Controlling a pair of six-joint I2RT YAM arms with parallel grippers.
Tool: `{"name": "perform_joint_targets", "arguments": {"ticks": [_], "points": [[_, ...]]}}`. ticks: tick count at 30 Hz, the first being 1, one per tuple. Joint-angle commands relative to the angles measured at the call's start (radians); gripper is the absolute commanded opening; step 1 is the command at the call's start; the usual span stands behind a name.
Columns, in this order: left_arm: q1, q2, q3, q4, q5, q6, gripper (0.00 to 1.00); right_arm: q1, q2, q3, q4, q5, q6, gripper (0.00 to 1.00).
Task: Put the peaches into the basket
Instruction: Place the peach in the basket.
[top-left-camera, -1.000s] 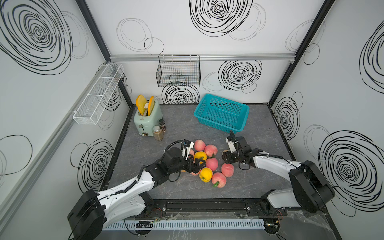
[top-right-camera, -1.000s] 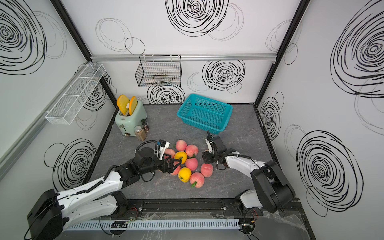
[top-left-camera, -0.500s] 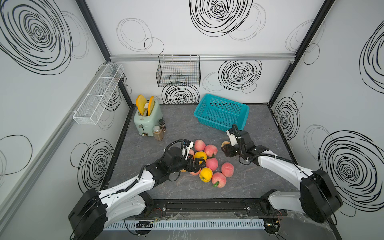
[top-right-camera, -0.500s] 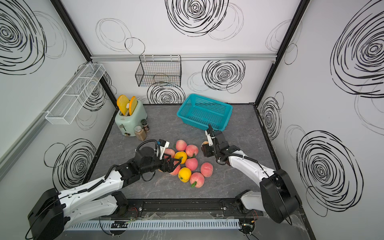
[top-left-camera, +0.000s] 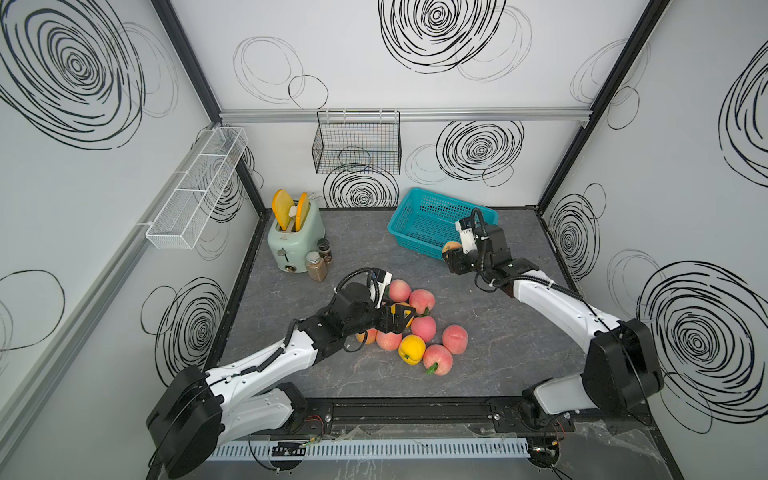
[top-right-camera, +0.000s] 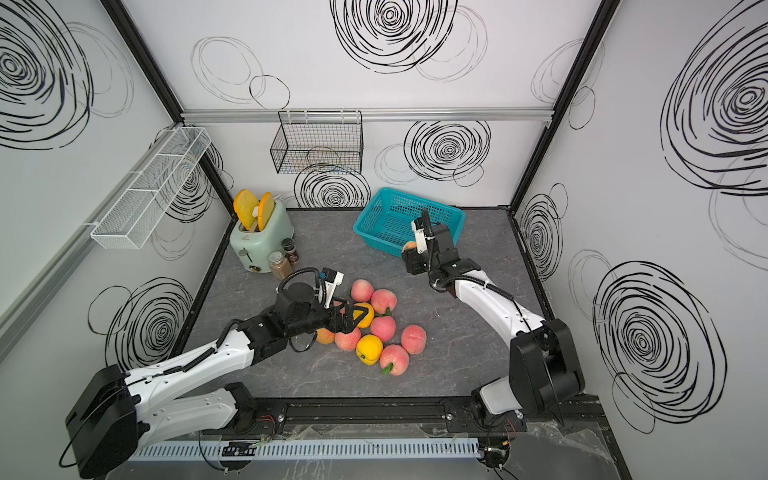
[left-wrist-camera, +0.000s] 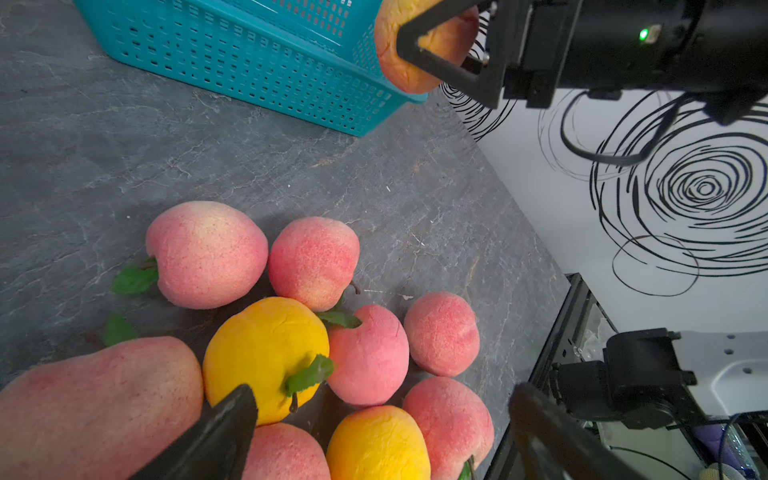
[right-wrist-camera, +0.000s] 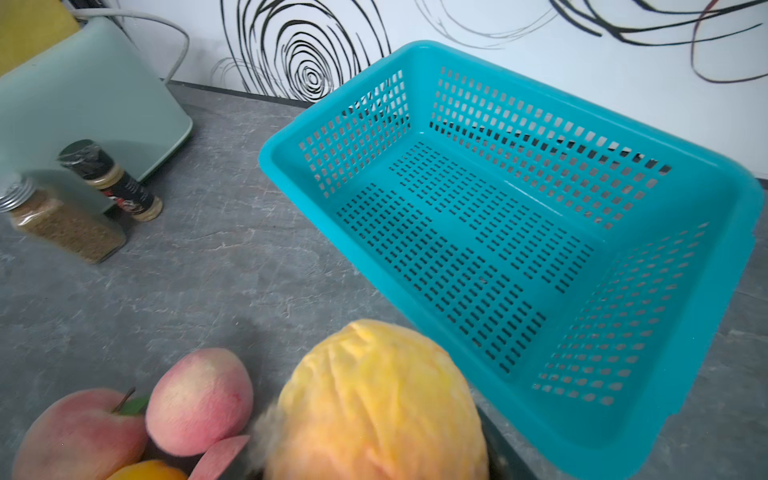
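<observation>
Peach (top-left-camera: 451, 246) in right gripper (top-right-camera: 410, 254) near basket (right-wrist-camera: 478, 232)

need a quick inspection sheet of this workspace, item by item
surface: grey stone-look table, no spills seen
job's things: basket empty; peaches piled on the table; one peach held at the basket's near rim, not yet in
clutter: toaster holding slices, two jars beside it
grippers: left gripper open over the pile; right gripper shut on the peach
cables: black cables loop at both wrists
surroundings: wire basket and white rack on swirl-patterned walls
</observation>
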Motion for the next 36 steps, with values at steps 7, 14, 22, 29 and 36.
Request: {"name": "perform_joint_targets", "arguments": {"ticks": [7,14,22,29,36], "points": [[0.038,0.076,0.088,0.048,-0.012,-0.003,0.98,-0.086,0.247,0.26,0.051,-0.039,-0.057,0.59],[0.045,0.144,0.148,0.065,-0.019,0.005,0.98,-0.115,0.436,0.416,0.044,-0.031,-0.063,0.58],[0.048,0.175,0.178,0.072,-0.022,0.013,0.98,-0.13,0.614,0.551,0.013,-0.038,-0.071,0.59],[0.054,0.17,0.158,0.078,-0.029,0.014,0.98,-0.15,0.695,0.598,0.002,-0.055,-0.064,0.59],[0.062,0.165,0.142,0.088,-0.027,0.014,0.98,-0.162,0.736,0.617,-0.012,-0.049,-0.066,0.6]]}}
